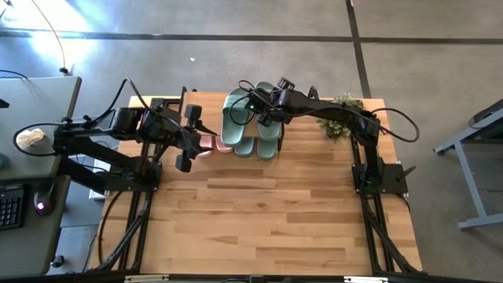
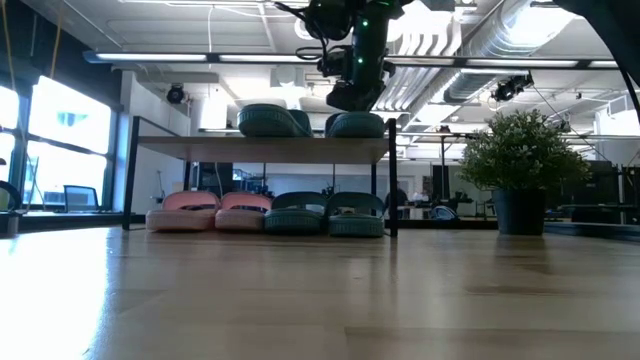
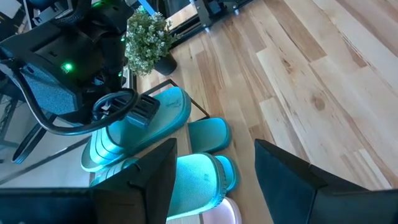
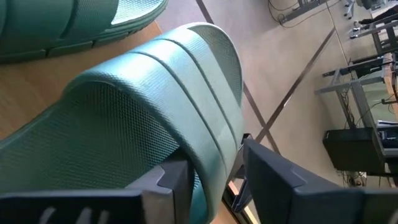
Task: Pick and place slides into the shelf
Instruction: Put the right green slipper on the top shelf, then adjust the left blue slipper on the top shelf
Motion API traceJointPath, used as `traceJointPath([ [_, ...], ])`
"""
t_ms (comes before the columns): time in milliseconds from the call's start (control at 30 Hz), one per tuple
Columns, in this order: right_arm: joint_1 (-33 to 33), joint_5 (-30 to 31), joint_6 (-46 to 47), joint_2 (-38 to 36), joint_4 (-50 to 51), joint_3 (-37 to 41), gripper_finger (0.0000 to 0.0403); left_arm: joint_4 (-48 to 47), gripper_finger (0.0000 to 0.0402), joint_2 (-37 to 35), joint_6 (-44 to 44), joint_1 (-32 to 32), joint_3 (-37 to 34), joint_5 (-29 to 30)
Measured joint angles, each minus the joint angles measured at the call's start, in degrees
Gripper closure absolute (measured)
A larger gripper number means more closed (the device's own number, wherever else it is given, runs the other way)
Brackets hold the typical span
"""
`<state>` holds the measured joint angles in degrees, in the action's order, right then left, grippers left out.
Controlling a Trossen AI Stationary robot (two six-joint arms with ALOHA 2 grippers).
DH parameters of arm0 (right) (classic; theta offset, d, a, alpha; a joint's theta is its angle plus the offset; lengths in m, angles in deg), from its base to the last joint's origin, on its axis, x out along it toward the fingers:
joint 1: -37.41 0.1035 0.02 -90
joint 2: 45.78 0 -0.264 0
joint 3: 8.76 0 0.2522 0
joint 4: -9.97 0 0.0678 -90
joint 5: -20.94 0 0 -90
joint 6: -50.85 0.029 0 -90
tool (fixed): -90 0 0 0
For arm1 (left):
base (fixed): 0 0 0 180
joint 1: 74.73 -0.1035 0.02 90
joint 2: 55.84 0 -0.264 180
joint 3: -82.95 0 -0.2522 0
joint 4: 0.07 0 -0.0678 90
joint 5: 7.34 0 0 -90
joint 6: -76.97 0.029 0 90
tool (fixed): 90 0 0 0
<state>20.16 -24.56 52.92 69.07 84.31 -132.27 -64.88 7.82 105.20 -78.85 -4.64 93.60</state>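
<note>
From above, the arms hide much of the shelf (image 1: 236,118). Its lower level holds a pink pair (image 2: 205,211) on the left beside a green pair (image 2: 325,214); the top plank carries the second green pair (image 2: 310,122). Right gripper (image 4: 214,177) hangs over the top plank, straddling the right-hand green slide's strap (image 4: 186,112). Left gripper (image 3: 214,171) hovers open at the shelf's left end.

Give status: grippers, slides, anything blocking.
Right gripper over shelf top, straddling green slide's strap. Left gripper open, hovering by shelf's pink end. Pink pair and green pair underneath. Nothing blocking.
</note>
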Motion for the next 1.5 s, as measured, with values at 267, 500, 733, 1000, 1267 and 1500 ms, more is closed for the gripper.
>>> traceJointPath([
  [267,0.00,-0.14,-0.99,-0.07,-0.01,0.00,0.0232,0.24,0.0204,-0.03,-0.57,0.00,-2.18,0.01],
  [500,0.02,-0.23,-1.05,-0.07,0.44,0.00,0.0209,2.48,0.0204,-0.04,-0.57,0.00,-4.85,1.11],
  [733,0.48,-0.29,-1.33,-0.07,1.48,0.00,0.0206,3.33,0.0204,1.14,-0.36,-0.05,-5.40,13.06],
  [1000,2.38,-0.97,-2.56,-0.87,1.33,0.00,0.0206,4.29,0.0204,7.99,4.52,-5.75,-5.42,13.78],
  [1267,4.25,0.10,-1.09,-5.46,3.85,-0.02,0.0206,8.56,0.0204,15.86,9.15,-14.14,-5.42,15.47],
  [1500,7.18,0.77,1.09,-11.71,6.85,-0.02,0.0206,14.08,0.0204,21.31,10.81,-18.39,-5.38,18.43],
])
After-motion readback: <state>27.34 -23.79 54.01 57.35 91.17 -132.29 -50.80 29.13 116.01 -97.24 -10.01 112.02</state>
